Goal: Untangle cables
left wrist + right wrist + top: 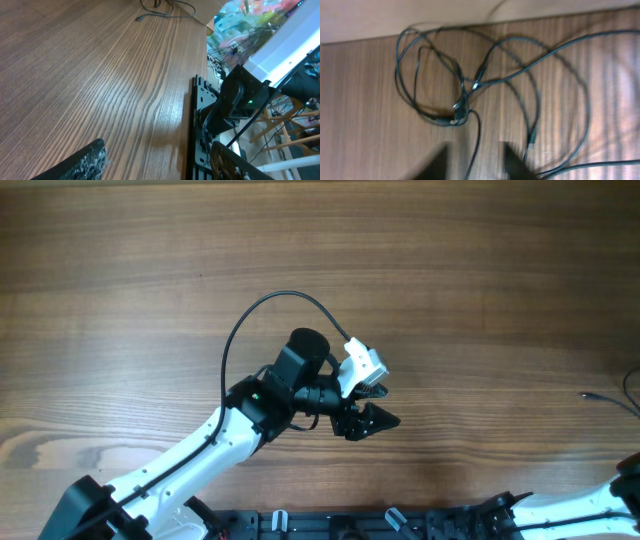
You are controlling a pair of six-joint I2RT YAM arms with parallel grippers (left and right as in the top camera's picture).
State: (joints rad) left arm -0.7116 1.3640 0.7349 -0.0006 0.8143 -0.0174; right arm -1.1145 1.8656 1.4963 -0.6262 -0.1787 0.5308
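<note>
Right fingers (518,165) parted, tangled cables (461,113) beyond, loops sprawled widthwise

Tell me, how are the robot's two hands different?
The left hand hangs over bare table; the right hand hangs right over the cables. The left hand's finger looks sharp in its camera; the right hand's fingers look blurry. Both are open, holding nothing.
</note>
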